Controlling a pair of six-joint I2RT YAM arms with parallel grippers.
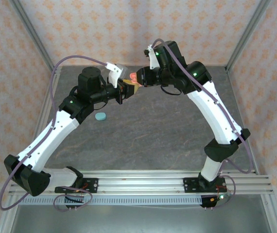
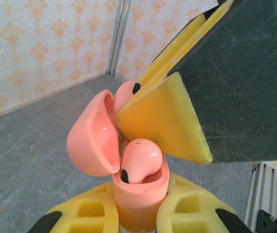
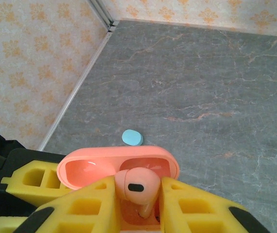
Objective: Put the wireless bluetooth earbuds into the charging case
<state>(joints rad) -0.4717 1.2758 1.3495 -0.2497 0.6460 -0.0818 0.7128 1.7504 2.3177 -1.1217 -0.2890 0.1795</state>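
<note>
My left gripper [image 2: 139, 195] is shut on the base of a salmon-pink charging case [image 2: 139, 206], held upright above the table with its lid [image 2: 90, 138] swung open. One pink earbud [image 2: 140, 162] sits in a slot of the case. My right gripper [image 3: 138, 188] is shut on a second pink earbud [image 3: 137, 185], whose stem points down into the open case [image 3: 143, 221]. From the left wrist this earbud [image 2: 126, 92] peeks out beside the right gripper's yellow fingers [image 2: 162, 121]. In the top view both grippers meet at the far centre [image 1: 131, 85].
A closed teal oval case [image 1: 101, 116] lies on the grey table [image 1: 167, 136] below the left arm; it also appears beyond the pink lid [image 3: 132, 138]. Patterned walls and metal frame posts enclose the back and sides.
</note>
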